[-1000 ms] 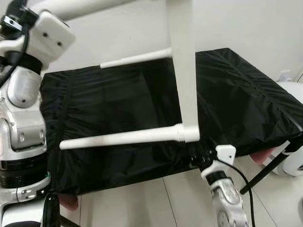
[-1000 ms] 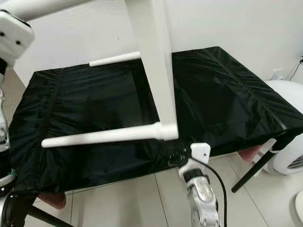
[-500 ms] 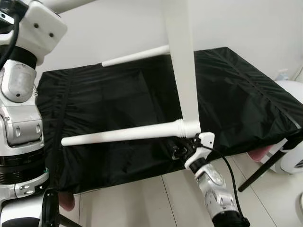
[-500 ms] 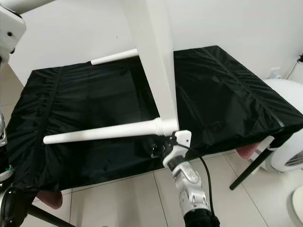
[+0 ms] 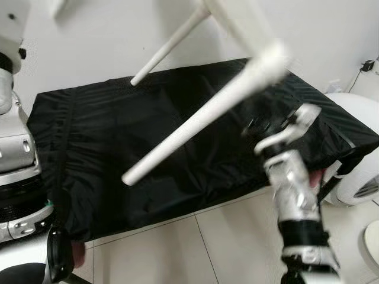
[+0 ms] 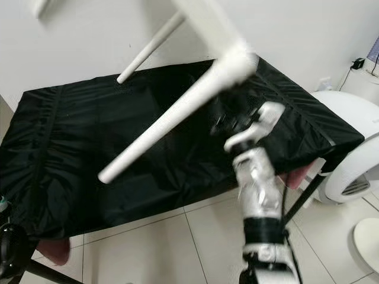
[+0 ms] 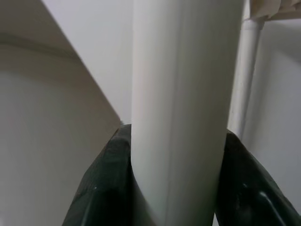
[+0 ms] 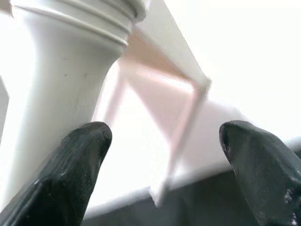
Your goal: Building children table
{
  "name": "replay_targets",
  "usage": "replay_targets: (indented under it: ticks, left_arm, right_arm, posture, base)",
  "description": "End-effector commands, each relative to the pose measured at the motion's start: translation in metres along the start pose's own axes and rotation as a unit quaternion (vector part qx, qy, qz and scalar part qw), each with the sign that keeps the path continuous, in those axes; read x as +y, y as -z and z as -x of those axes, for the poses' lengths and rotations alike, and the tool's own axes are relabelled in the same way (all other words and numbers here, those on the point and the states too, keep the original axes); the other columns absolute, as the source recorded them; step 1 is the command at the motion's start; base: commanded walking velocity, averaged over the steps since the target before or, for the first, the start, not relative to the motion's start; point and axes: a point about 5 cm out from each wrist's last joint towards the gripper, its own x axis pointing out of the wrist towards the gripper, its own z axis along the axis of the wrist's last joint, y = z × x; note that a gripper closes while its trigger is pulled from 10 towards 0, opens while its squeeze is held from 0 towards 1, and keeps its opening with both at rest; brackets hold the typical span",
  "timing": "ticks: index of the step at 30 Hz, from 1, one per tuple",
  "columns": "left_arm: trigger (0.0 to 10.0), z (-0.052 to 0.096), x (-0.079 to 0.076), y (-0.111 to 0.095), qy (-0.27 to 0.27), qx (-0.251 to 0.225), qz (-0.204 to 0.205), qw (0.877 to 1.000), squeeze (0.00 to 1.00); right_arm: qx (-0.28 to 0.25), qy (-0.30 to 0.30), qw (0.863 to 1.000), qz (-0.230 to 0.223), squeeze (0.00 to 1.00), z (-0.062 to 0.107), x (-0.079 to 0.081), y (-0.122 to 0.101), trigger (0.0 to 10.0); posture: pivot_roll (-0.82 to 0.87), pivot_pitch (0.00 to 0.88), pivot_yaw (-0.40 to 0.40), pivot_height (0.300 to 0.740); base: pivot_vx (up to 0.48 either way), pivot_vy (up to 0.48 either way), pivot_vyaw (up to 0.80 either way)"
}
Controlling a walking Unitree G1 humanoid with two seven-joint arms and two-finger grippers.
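The white children's table (image 6: 201,23) is held tilted in the air above the black cloth-covered bench (image 6: 71,148). One table leg (image 7: 181,108) is clamped between the fingers of the left gripper (image 7: 174,188). The right gripper (image 8: 164,150) is spread apart beside the base of another leg (image 8: 61,89), not gripping. The clamp should be kept firm while this leg is approached slowly.

I've got the white wooden children's table (image 5: 237,18) tilted up in the air, two round tapered white legs (image 5: 195,121) slanting downward. My left gripper (image 7: 176,188) clamps one leg; another's collared base sits just beside my parted right gripper (image 8: 164,155).
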Motion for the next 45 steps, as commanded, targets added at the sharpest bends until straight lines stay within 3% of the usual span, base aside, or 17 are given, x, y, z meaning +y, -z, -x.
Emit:
replay_targets:
  ticks: [1, 3, 10, 14, 16, 21, 23, 24, 27, 34, 35, 36, 39, 42, 43, 44, 45]
  left_arm:
    - [10.0, 0.000, -0.041, -0.017, 0.136, -0.040, 0.027, 0.989, 0.00]
    - [10.0, 0.001, -0.045, -0.014, 0.146, -0.023, 0.058, 0.987, 0.00]
    - [10.0, 0.010, -0.058, -0.001, 0.175, 0.024, 0.101, 0.979, 0.00]
    - [10.0, 0.016, -0.067, 0.007, 0.191, 0.055, 0.126, 0.972, 0.00]
    - [10.0, 0.019, -0.071, 0.009, 0.192, 0.064, 0.130, 0.971, 0.00]
    - [10.0, 0.032, -0.087, 0.016, 0.217, 0.091, 0.156, 0.959, 0.00]
    - [10.0, 0.049, -0.106, 0.023, 0.235, 0.123, 0.160, 0.951, 0.00]
    - [10.0, 0.049, -0.106, 0.023, 0.235, 0.123, 0.160, 0.951, 0.00]
    - [10.0, 0.072, -0.133, 0.030, 0.261, 0.168, 0.159, 0.937, 0.00]
    - [10.0, 0.084, -0.147, 0.032, 0.266, 0.211, 0.195, 0.920, 0.00]
    - [10.0, 0.086, -0.150, 0.033, 0.255, 0.228, 0.214, 0.915, 0.89]
    - [10.0, 0.087, -0.153, 0.033, 0.261, 0.231, 0.217, 0.912, 1.00]
    - [10.0, 0.089, -0.155, 0.033, 0.261, 0.235, 0.225, 0.909, 1.00]
    - [10.0, 0.097, -0.166, 0.027, 0.300, 0.241, 0.248, 0.889, 1.00]
    - [10.0, 0.097, -0.166, 0.027, 0.300, 0.241, 0.248, 0.889, 1.00]
    - [10.0, 0.101, -0.167, 0.019, 0.318, 0.227, 0.259, 0.883, 0.80]
    - [10.0, 0.101, -0.167, 0.019, 0.318, 0.227, 0.259, 0.883, 0.80]
  right_arm:
    - [-0.064, -0.145, 0.987, -0.007, 0.00, -0.035, 0.056, -0.027, 10.0]
    - [-0.086, -0.158, 0.984, 0.007, 0.00, -0.047, 0.058, -0.042, 10.0]
    - [-0.100, -0.160, 0.982, 0.010, 0.00, -0.058, 0.059, -0.053, 10.0]
    - [-0.072, -0.169, 0.983, -0.031, 0.00, -0.064, 0.063, -0.052, 10.0]
    - [-0.024, -0.204, 0.978, -0.026, 0.00, -0.057, 0.070, -0.041, 10.0]
    - [0.028, -0.201, 0.979, -0.005, 0.00, -0.045, 0.066, -0.026, 10.0]
    - [0.061, -0.178, 0.982, 0.020, 0.00, -0.037, 0.055, -0.018, 10.0]
    - [0.061, -0.178, 0.982, 0.020, 0.00, -0.037, 0.055, -0.018, 10.0]
    - [0.091, -0.145, 0.984, 0.048, 0.00, -0.030, 0.040, -0.015, 10.0]
    - [0.112, -0.136, 0.983, 0.049, 0.00, -0.023, 0.036, -0.015, 10.0]
    - [0.117, -0.134, 0.983, 0.046, 0.00, -0.021, 0.036, -0.014, 10.0]
    - [0.120, -0.131, 0.983, 0.045, 0.00, -0.019, 0.035, -0.013, 10.0]
    - [0.123, -0.130, 0.983, 0.044, 0.00, -0.018, 0.035, -0.012, 10.0]
    - [0.143, -0.103, 0.983, 0.051, 0.00, -0.012, 0.028, -0.005, 10.0]
    - [0.143, -0.103, 0.983, 0.051, 0.00, -0.012, 0.028, -0.005, 10.0]
    - [0.147, -0.089, 0.983, 0.060, 0.00, -0.007, 0.024, -0.003, 10.0]
    - [0.147, -0.089, 0.983, 0.060, 0.00, -0.007, 0.024, -0.003, 10.0]
  posture:
    - [0.03, 0.000, 0.076, 0.740]
    - [0.01, 0.000, 0.066, 0.740]
    - [0.01, 0.000, 0.059, 0.740]
    - [0.01, 0.000, 0.049, 0.740]
    - [0.01, 0.000, 0.045, 0.740]
    - [0.01, 0.000, 0.044, 0.740]
    - [-0.01, 0.000, 0.050, 0.740]
    - [-0.01, 0.000, 0.050, 0.740]
    - [-0.02, 0.000, 0.050, 0.740]
    - [-0.02, 0.022, 0.047, 0.740]
    - [-0.02, 0.022, 0.047, 0.740]
    - [-0.02, 0.029, 0.043, 0.740]
    - [-0.02, 0.044, 0.039, 0.740]
    - [0.00, 0.064, 0.025, 0.740]
    - [0.00, 0.064, 0.025, 0.740]
    - [0.00, 0.071, 0.020, 0.740]
    - [0.00, 0.071, 0.020, 0.740]
  base:
    - [0.000, 0.000, 0.00]
    - [0.000, 0.000, 0.00]
    - [0.000, 0.000, 0.00]
    - [0.000, 0.000, 0.00]
    - [0.000, 0.000, 0.00]
    - [0.000, 0.000, 0.00]
    - [0.000, 0.000, 0.00]
    - [0.000, 0.000, 0.00]
    - [0.000, 0.000, 0.00]
    - [0.000, 0.000, 0.00]
    - [0.000, 0.000, 0.00]
    - [0.000, 0.000, 0.00]
    - [0.000, 0.000, 0.00]
    - [0.000, 0.000, 0.00]
    - [0.000, 0.000, 0.00]
    - [0.000, 0.000, 0.00]
    - [0.000, 0.000, 0.00]
